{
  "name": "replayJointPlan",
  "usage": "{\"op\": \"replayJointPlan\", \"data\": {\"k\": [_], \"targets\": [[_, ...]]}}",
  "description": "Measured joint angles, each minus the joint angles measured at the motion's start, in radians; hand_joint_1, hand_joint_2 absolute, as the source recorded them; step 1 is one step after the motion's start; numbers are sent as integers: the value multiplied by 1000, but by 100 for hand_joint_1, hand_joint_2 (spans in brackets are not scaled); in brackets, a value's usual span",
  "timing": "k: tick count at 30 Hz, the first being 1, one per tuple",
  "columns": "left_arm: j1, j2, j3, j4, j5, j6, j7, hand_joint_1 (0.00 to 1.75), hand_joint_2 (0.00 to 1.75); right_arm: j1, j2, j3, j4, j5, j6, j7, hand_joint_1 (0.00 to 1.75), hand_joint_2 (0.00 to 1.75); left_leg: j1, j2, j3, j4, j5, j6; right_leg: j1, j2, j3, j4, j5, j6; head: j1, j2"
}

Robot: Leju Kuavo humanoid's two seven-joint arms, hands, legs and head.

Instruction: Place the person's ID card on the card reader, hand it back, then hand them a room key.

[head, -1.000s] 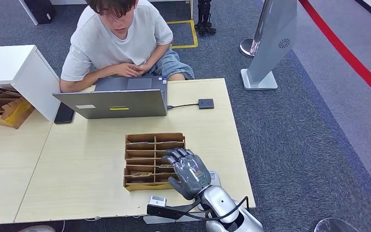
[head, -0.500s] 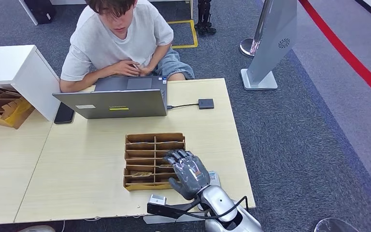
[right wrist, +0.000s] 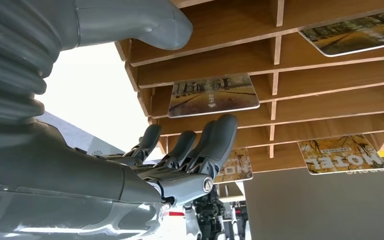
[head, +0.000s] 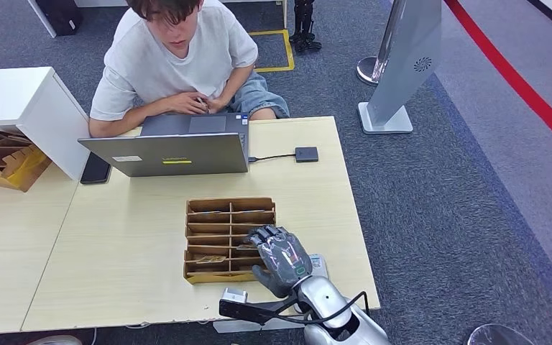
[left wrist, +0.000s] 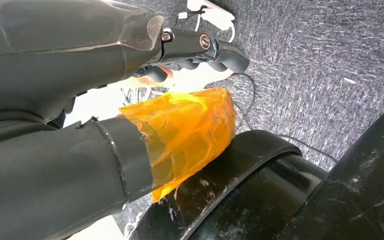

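Picture-printed room key cards (right wrist: 213,95) stand on edge in the slots of a brown wooden organizer (head: 219,237) at the counter's near edge.

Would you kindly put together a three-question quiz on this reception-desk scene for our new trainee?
1. True or false: the right hand is over the wooden card rack, holding nothing.
2. Multiple choice: the small black box is cabled to A) the phone, B) the laptop, C) the rack.
3. Fill in: in the right wrist view, the printed cards stand in the rack's ____.

Key: 1 true; 2 B; 3 slots.
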Motion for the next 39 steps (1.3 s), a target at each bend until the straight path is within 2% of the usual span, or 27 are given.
{"op": "replayJointPlan", "data": {"k": [9, 39], "targets": [[0, 0, -1, 0, 0, 0, 0, 0, 0, -3, 4, 0, 4, -1, 1, 2, 71, 175, 0, 0, 0, 0, 0, 0, 0, 0, 0, 0, 0, 0, 0, 0], [0, 0, -1, 0, -2, 0, 0, 0, 0, -8, 27, -6, -9, 11, 3, 24, 66, 175, 0, 0, 0, 0, 0, 0, 0, 0, 0, 0, 0, 0, 0, 0]]}}
